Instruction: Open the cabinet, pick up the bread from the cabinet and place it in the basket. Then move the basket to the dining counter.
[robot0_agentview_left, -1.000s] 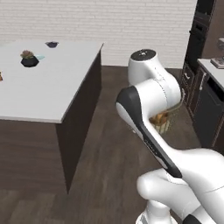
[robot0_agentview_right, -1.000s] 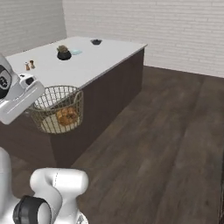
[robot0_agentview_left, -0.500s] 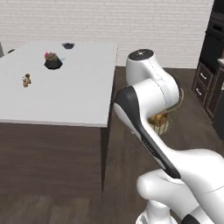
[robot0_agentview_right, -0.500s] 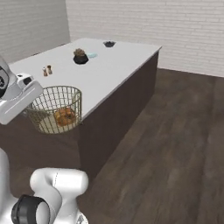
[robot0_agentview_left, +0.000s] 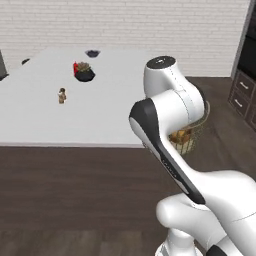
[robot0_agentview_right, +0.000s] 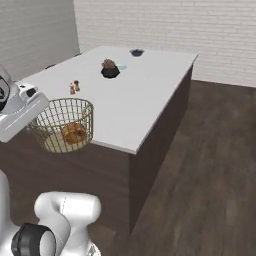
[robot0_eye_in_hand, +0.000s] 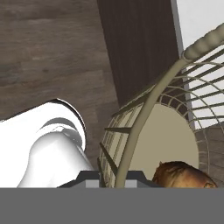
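Note:
My gripper is shut on the rim of the round tan wire basket, which hangs in the air beside the near edge of the white-topped dining counter. The golden-brown bread lies on the basket's floor. In the hand view the rim wire runs up from between my fingertips, and the bread shows at the lower right. In the left base view my arm hides most of the basket; the bread peeks out. The cabinet is in view at the right edge.
On the counter stand a dark pot with a plant, a pair of small shakers and a dark bowl. Dark drawer units stand at the right. Dark wooden floor lies open along the counter's right side.
Both base views have shifted: the base has moved, so the counter now lies closer and more squarely ahead. The basket with the bread stays in my grip.

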